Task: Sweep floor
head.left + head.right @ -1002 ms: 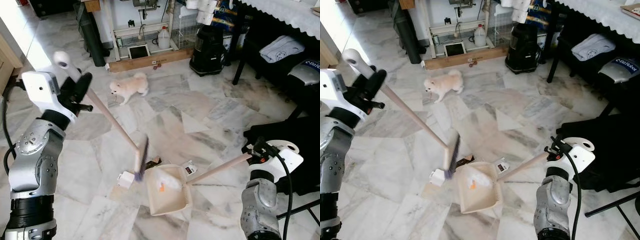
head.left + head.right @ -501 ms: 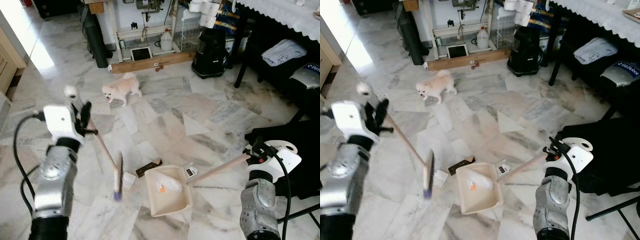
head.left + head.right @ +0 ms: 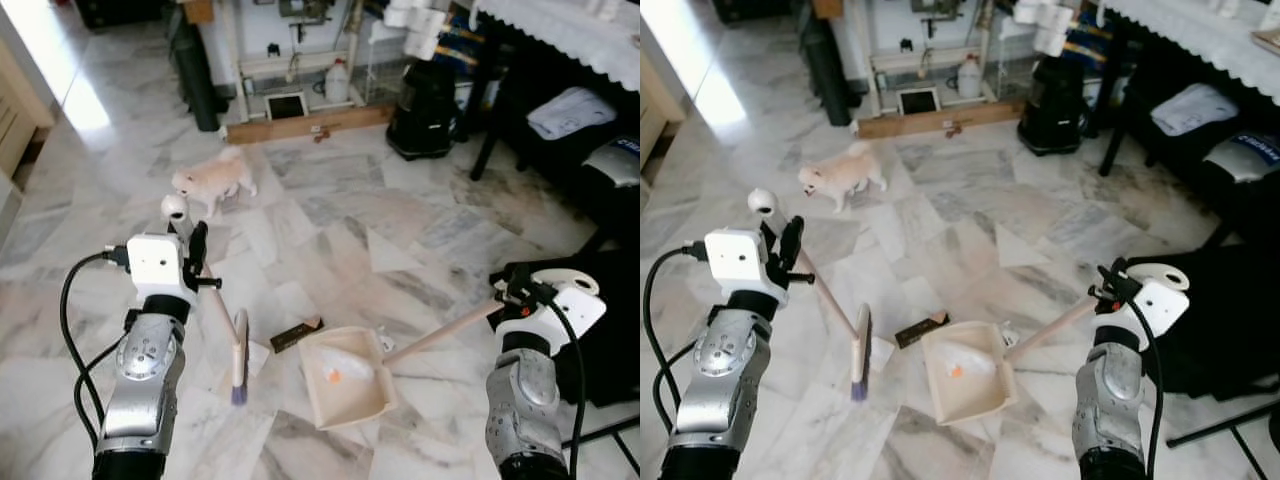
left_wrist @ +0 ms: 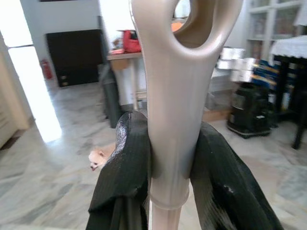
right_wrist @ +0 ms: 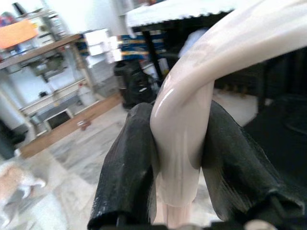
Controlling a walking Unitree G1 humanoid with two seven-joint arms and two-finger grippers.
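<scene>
Left of the dustpan [image 3: 345, 390], the broom [image 3: 238, 358] has swung away.

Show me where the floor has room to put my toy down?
Bare floor lies between the dog, the vacuum and the dustpan. It is crowded between broom and dustpan, where litter lies.

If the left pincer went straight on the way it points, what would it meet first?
Judging by the wrist view, the left pincer, shut on the beige broom handle, points across open marble floor; the small cream dog lies just off that line.
</scene>
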